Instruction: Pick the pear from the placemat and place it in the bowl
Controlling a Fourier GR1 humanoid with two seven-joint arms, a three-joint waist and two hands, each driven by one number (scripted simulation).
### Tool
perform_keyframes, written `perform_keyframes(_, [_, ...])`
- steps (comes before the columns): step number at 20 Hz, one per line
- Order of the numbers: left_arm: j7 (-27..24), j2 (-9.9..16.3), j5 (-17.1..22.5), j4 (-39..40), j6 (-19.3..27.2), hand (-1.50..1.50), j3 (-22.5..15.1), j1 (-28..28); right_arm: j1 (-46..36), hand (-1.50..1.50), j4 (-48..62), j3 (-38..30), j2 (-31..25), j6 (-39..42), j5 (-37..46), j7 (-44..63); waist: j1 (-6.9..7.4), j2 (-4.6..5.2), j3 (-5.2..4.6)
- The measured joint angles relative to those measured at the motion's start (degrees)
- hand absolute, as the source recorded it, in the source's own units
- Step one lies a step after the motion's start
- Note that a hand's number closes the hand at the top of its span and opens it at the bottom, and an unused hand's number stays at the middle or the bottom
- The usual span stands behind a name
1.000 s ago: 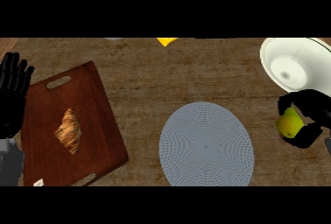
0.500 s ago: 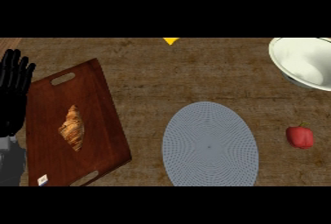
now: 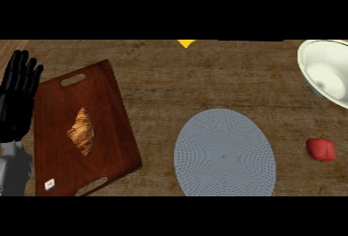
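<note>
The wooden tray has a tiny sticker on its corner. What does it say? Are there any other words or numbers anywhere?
Sticker on the wooden tray: a small white and blue mark, too small to read.
No other words, numbers or signs show anywhere.

Place: a kitchen, seen from steeply above a counter.
Surface: a brown wood-grain counter (image 3: 204, 78) fills the view.
Serving ware: a dark wooden tray (image 3: 102, 120) with cut-out handles lies at the left; a pale bowl (image 3: 326, 76) sits at the upper right edge, partly cut off.
Table setting: a grey oval placemat (image 3: 224, 154) lies flat near the middle.
Food: a croissant (image 3: 81, 131) rests on the tray; a red bell pepper (image 3: 321, 148) lies on the counter to the right of the placemat.
</note>
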Motion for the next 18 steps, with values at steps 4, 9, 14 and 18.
perform_keyframes(4, [0.2,-0.1,0.0,0.4,-0.3,0.0,-0.4,-0.7,-2.1,1.5,3.7,-1.7,-1.9,1.9,-4.5,-2.6,0.69,-0.17,-0.15])
perform_keyframes(9, [0.5,-0.3,-0.3,0.5,-0.2,0.0,-1.1,-1.6,-4.4,1.5,6.8,-1.3,-4.0,5.3,-8.7,-3.2,1.72,-0.34,-0.35])
perform_keyframes(14, [0.7,-0.6,-0.7,0.9,-0.2,0.0,-1.9,-2.3,-6.6,1.5,8.3,1.2,-5.5,8.5,-11.4,-2.7,2.49,-0.45,-0.53])
perform_keyframes(18, [0.4,-0.7,-1.0,1.6,-0.4,0.0,-2.2,-2.8,-8.2,1.5,8.3,4.3,-6.2,9.9,-12.2,-2.3,2.96,-0.4,-0.66])
